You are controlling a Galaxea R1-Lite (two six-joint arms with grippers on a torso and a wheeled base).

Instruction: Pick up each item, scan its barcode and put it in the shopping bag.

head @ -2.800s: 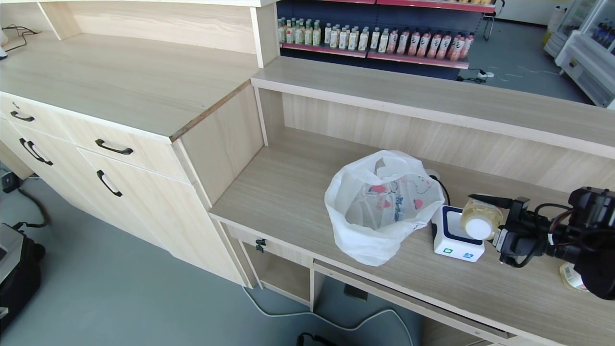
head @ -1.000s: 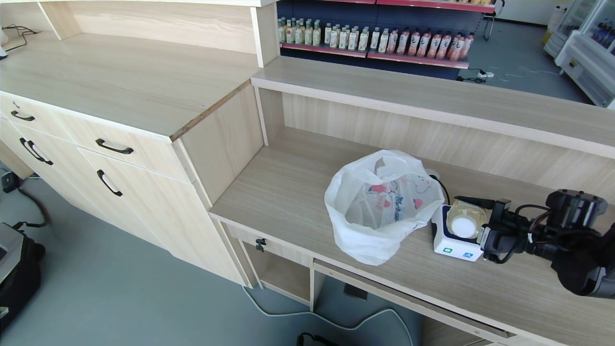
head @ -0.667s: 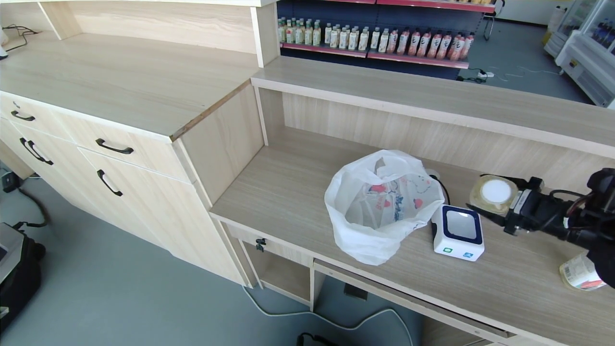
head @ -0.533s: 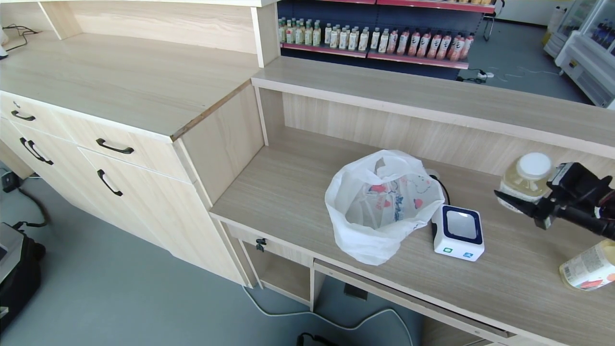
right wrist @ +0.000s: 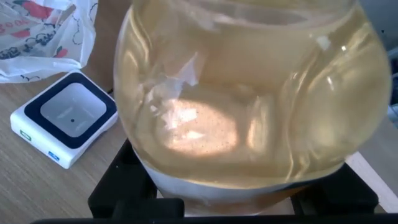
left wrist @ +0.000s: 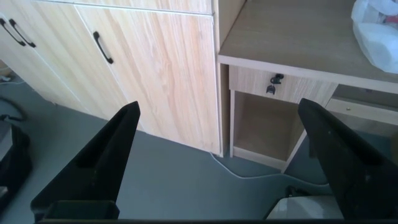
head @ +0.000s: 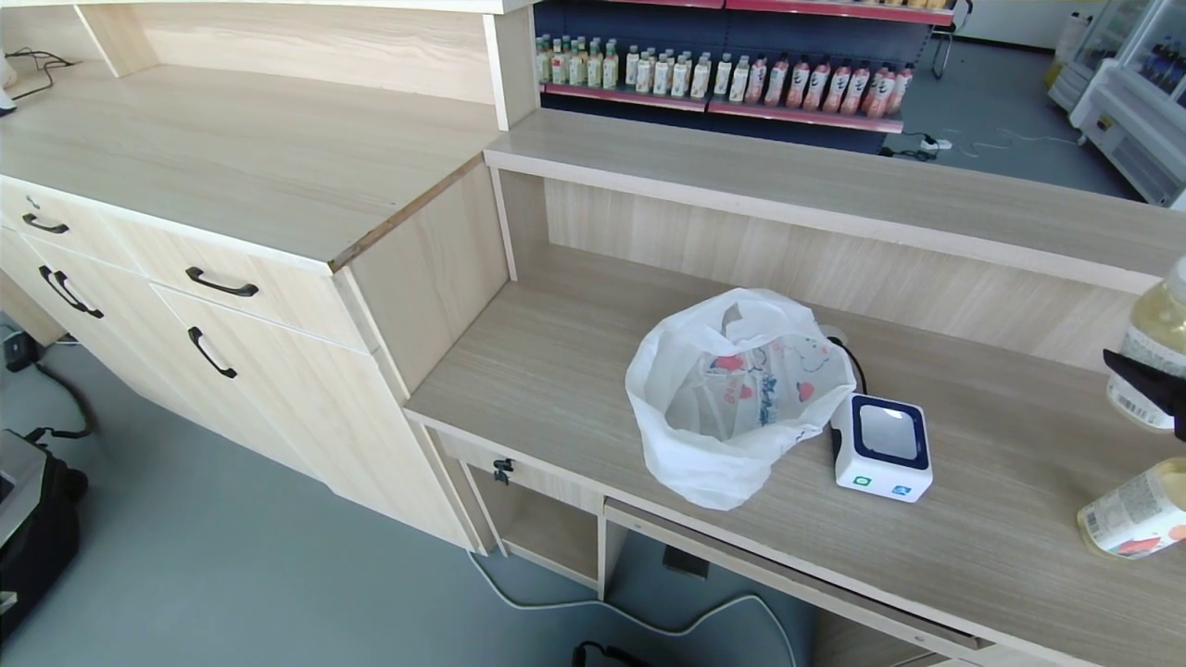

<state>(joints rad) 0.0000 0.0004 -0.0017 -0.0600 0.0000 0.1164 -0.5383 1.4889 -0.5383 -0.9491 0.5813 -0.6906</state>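
Left gripper [left wrist: 217, 109] hangs over the floor [left wrist: 155, 180], fingers spread wide, empty. Bag [head: 732, 389] sits on counter [head: 574, 371], scanner [head: 882, 446] just beside its right. Right gripper [head: 1149, 382] clamps bottle [head: 1158, 338] upright, far right; second bottle [head: 1135, 521] stands nearby on counter.

Light wood counter [head: 574, 371], drawered cabinet [head: 278, 324] left; grey floor [head: 232, 556]; bottle shelves [head: 806, 117] behind.

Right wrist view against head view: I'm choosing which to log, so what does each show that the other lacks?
Right wrist alone: a close-up of the yellowish liquid in the held bottle. Head alone: a second bottle standing on the counter, the drawers, the drinks shelf behind. Both: the held bottle, the scanner, the shopping bag.
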